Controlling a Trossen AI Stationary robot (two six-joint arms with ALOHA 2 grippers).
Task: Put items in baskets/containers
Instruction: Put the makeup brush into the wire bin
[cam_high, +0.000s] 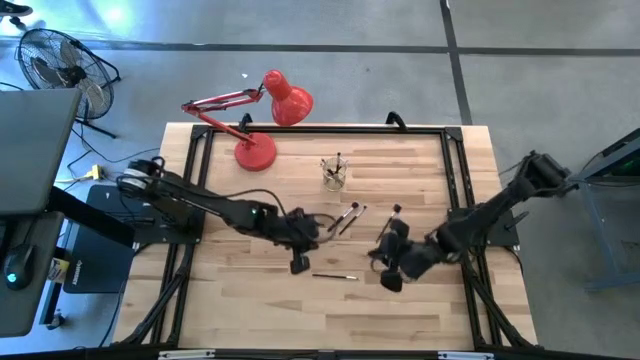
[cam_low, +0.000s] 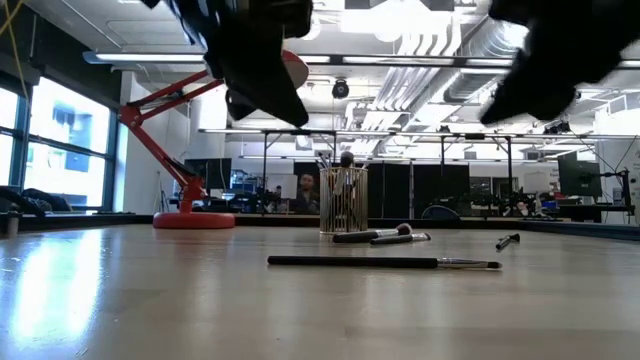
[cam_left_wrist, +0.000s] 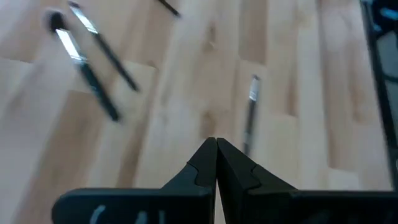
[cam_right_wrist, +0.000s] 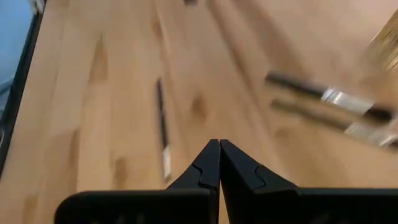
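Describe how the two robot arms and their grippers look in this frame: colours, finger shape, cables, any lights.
Both arms are matte black, jointed links. The left arm carries a dark cable looped along it and a small green light near its wrist. The left gripper and right gripper each have two flat black fingers tapering to pointed tips, mounted on a broad black crossbar.
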